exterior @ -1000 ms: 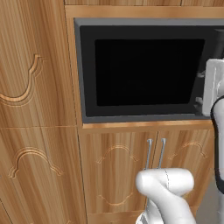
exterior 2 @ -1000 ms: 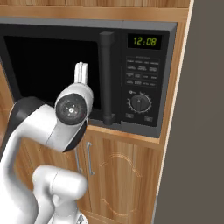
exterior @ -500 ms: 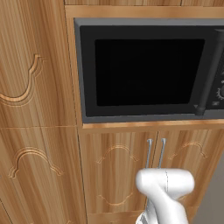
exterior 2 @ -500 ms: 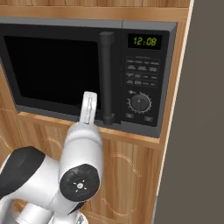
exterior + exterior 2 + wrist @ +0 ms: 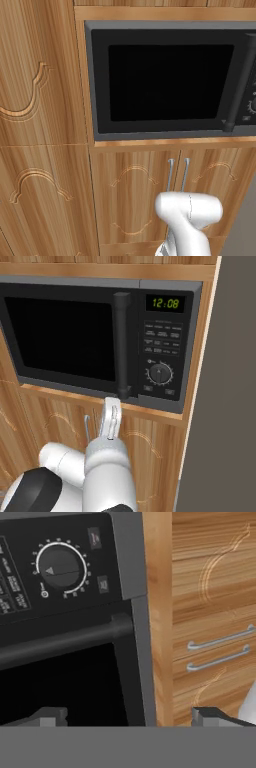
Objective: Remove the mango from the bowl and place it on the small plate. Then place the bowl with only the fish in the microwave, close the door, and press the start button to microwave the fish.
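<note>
Here the microwave (image 5: pixel 100 338) is seen built into a wall of wooden cabinetry, its door (image 5: pixel 165 82) shut flush against the frame, with the black window dark so that nothing inside can be made out. The long vertical bar handle (image 5: pixel 121 346) is mounted along the door's right edge, and just beside it the control panel (image 5: pixel 162 346) is set, carrying a lit green clock (image 5: pixel 165 303), rows of small buttons and a round dial (image 5: pixel 160 374) with two small keys below it.

The hand (image 5: pixel 111 418) is held in front of the lower edge of the microwave, just below the foot of the handle, with the white forearm rising toward it from below in the right base view. It is apart from the door and from the panel; nothing is touched. In the hand view its two dark fingertips (image 5: pixel 47 717) are seen spread wide, one low before the black window and the other before the wooden cabinet face, and nothing is gripped between them. In that rolled view the dial (image 5: pixel 59 566) is shown above the handle bar (image 5: pixel 65 639), with the door's window beneath.

Under the microwave a pair of wooden cabinet doors (image 5: pixel 135 200) with two slim metal pulls (image 5: pixel 177 175) is fitted, and tall carved wooden panels (image 5: pixel 40 125) are set to the left. A plain grey wall (image 5: pixel 230 406) stands at the right of the cabinetry.
</note>
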